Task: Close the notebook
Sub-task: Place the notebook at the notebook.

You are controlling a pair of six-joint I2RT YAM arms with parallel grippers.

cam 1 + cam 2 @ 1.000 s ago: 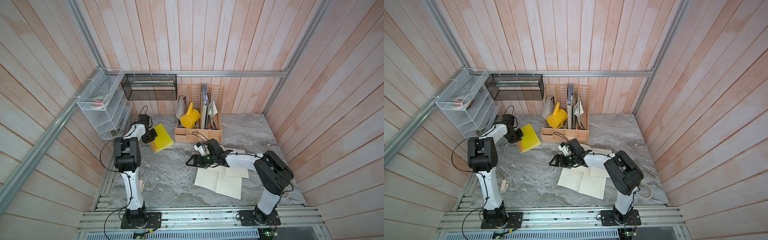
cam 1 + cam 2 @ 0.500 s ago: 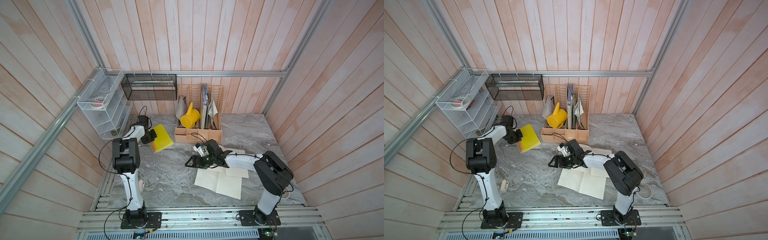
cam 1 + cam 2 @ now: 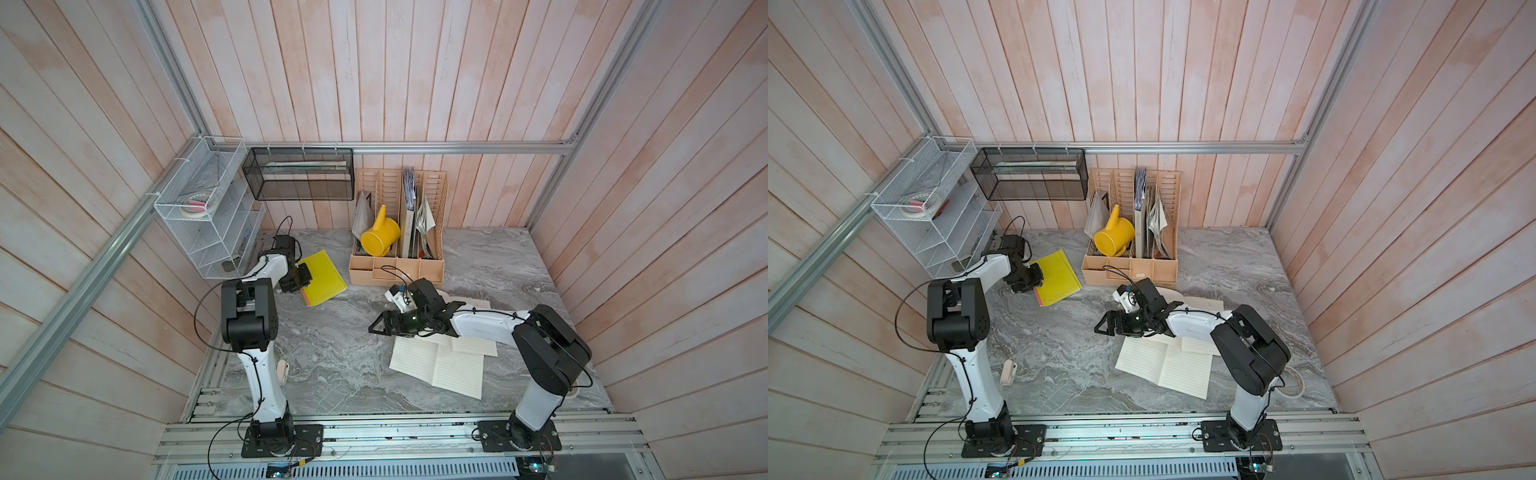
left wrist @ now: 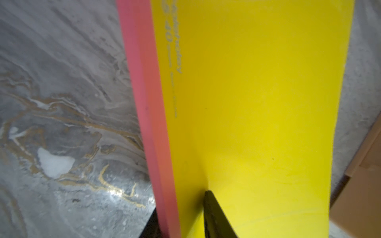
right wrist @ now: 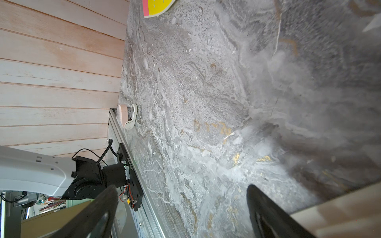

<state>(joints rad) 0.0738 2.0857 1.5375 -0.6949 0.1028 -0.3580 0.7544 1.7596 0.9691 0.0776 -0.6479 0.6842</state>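
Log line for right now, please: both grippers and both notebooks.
left gripper: at yellow notebook edge, grip unclear | right gripper: open, empty | yellow notebook: closed | lined notebook: open

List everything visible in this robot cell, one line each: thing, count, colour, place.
yellow notebook: one, yellow, back left of table
open notebook: one, cream lined pages, front right of table
paper sheets: at least two, cream, behind the open notebook
watering can: one, yellow, in the file organiser
file organiser: one, beige, back of table
mesh basket: one, black, back wall
wire rack: one, white, left wall
small object: one, pale pink, table's front left edge
table: one, grey marble
left end effector: one, black, at the yellow notebook's edge
right end effector: one, black, open, near the open notebook
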